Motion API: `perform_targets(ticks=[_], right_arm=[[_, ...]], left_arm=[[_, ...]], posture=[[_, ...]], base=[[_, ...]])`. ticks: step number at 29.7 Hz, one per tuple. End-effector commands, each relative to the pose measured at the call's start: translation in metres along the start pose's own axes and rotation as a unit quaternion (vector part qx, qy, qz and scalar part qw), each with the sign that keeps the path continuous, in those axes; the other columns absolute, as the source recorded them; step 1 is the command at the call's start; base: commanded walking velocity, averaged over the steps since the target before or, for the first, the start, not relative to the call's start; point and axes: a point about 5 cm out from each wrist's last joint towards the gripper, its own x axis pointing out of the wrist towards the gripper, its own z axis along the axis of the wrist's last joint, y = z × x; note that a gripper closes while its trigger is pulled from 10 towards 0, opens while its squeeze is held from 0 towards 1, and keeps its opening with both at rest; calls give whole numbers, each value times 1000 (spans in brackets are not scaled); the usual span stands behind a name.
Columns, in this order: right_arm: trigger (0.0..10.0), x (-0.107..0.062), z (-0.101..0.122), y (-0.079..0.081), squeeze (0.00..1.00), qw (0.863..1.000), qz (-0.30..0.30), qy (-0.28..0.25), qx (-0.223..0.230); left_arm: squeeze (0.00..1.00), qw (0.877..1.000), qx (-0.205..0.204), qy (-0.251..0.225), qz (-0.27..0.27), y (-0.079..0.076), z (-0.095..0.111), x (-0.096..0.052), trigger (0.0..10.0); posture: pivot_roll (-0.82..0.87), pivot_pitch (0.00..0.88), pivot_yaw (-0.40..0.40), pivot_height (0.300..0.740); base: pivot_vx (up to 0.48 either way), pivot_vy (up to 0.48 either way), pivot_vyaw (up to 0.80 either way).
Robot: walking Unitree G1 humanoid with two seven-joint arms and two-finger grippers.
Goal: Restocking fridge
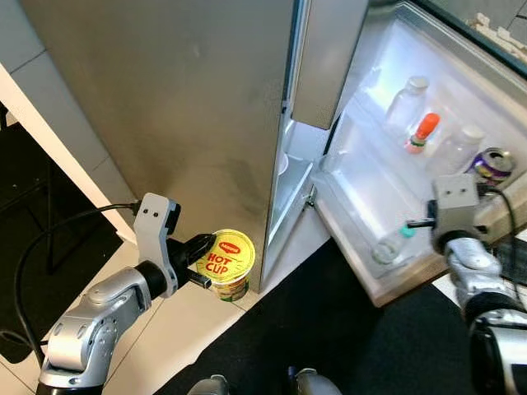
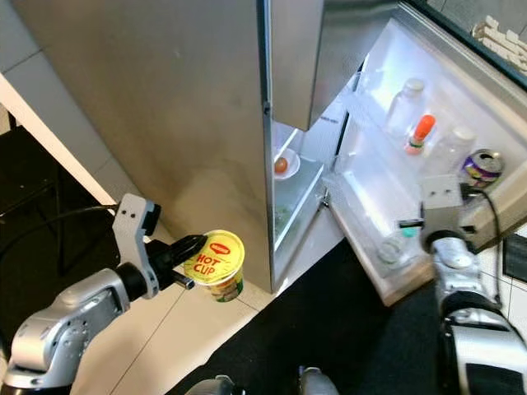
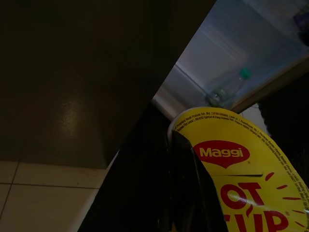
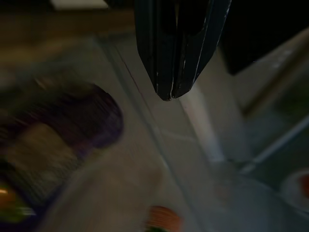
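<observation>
The fridge [image 1: 165, 115] body presents a brushed, matt metallic skin with a soft sheen. Its open door [image 1: 370, 173] is lined in smooth, glossy white plastic. The noodle cup [image 1: 226, 262] carries a glossy printed yellow lid. The bottles [image 1: 406, 103] in the door shelf are clear plastic. The can [image 1: 492, 163] has a shiny metal top. Both arms are satin silver; the floor tiles [image 1: 165, 337] are smooth and pale.

Fridge open, door swung out to the right.

The noodle cup [image 1: 226, 263] sits low, in front of the fridge body's lower right corner, in the left gripper [image 1: 200, 262]. In the open door [image 1: 387, 189], bottles [image 1: 408, 103] stand on the upper shelf; a can [image 1: 492, 164] rests at its right edge, beside the right gripper [image 4: 169, 92]. Possibly a bottle lies in the lower shelf.
</observation>
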Motion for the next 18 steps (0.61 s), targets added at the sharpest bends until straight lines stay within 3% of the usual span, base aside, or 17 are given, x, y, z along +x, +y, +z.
perform_targets(ticks=[1, 3, 4, 6, 9, 14, 17, 18], right_arm=[[10000, -8, -15, -23, 0, 999, -42, 28, -5], [10000, -17, -19, -58, 0, 994, -100, 40, -18], [10000, -17, -19, -58, 0, 994, -100, 40, -18], [10000, -26, -25, -81, 0, 989, -139, 53, -19], [10000, -32, -33, -88, 0, 987, -148, 65, -25], [10000, -35, -40, -83, 0, 987, -140, 73, -25], [10000, -36, -49, -69, 0, 989, -122, 80, -16], [10000, -39, -59, -57, 0, 990, -106, 92, -8]], left_arm=[[0, 1000, -6, 1, -5, -4, -2, -2, 10000], [0, 1000, -7, 0, -7, -5, -1, -2, 10000], [0, 1000, -7, 0, -7, -5, -1, -2, 10000], [0, 1000, -7, 0, -8, -5, -1, -1, 10000], [0, 1000, -8, 0, -11, -6, -1, 1, 10000], [0, 1000, -9, -4, -15, -7, 0, 3, 10000], [0, 1000, -10, -5, -20, -8, 1, 6, 10000], [0, 1000, -11, -7, -27, -10, 1, 7, 10000]], posture=[[169, 261, 28, 740], [165, 261, 29, 740], [165, 261, 29, 740], [161, 260, 28, 740], [151, 253, 26, 740], [144, 247, 25, 740], [142, 242, 24, 740], [140, 234, 21, 740]], base=[[0, 0, 0], [0, 0, 0], [0, 0, 0], [0, 0, 0], [0, 0, 0], [0, 0, 0], [0, 0, 0], [0, 0, 0]])
